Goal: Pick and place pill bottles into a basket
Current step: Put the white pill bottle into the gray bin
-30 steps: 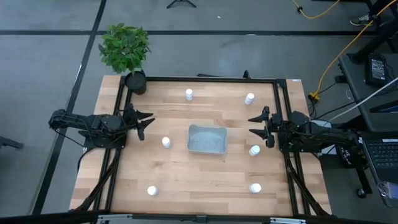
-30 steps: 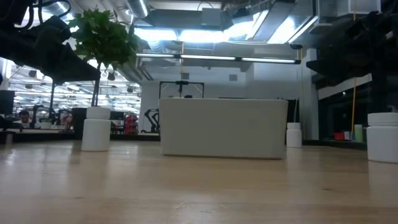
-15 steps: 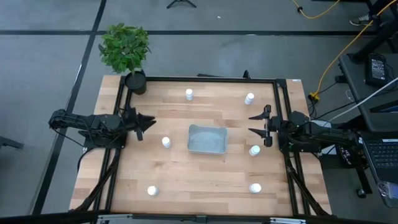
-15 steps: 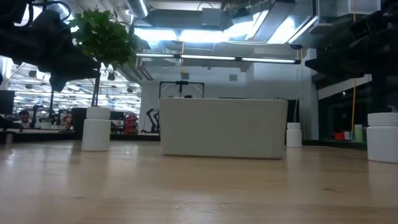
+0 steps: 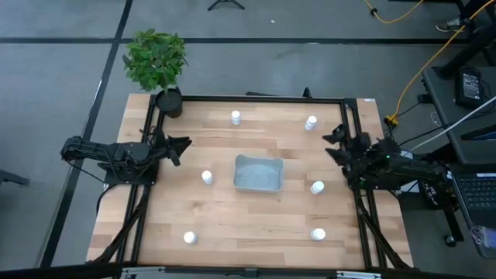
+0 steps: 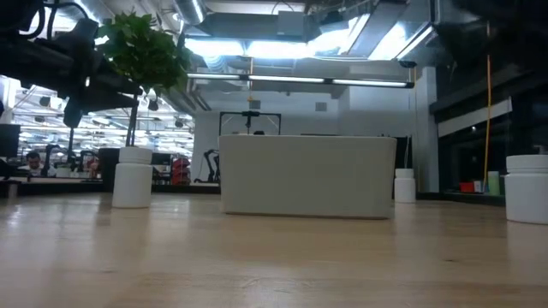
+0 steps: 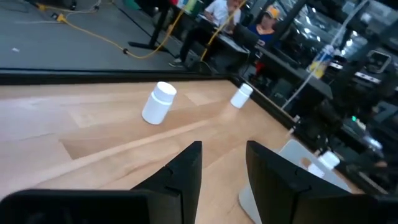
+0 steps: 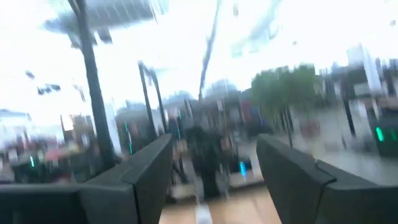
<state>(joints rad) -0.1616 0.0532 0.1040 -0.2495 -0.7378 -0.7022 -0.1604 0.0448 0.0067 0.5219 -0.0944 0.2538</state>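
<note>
The right gripper [image 5: 339, 144], fingers parted and empty, hangs at the wooden table's [image 5: 256, 217] right edge, between two upright small white cylindrical pill bottles [image 5: 311, 122], nearer than the left gripper [image 5: 177, 149], narrowly parted.

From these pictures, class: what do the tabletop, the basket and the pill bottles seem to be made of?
Tabletop: pale wood, matt; grain and plank seams show.
Basket: probably plastic; smooth grey-blue, rounded corners.
Pill bottles, such as this one: likely plastic; plain opaque white, caps the same.
</note>
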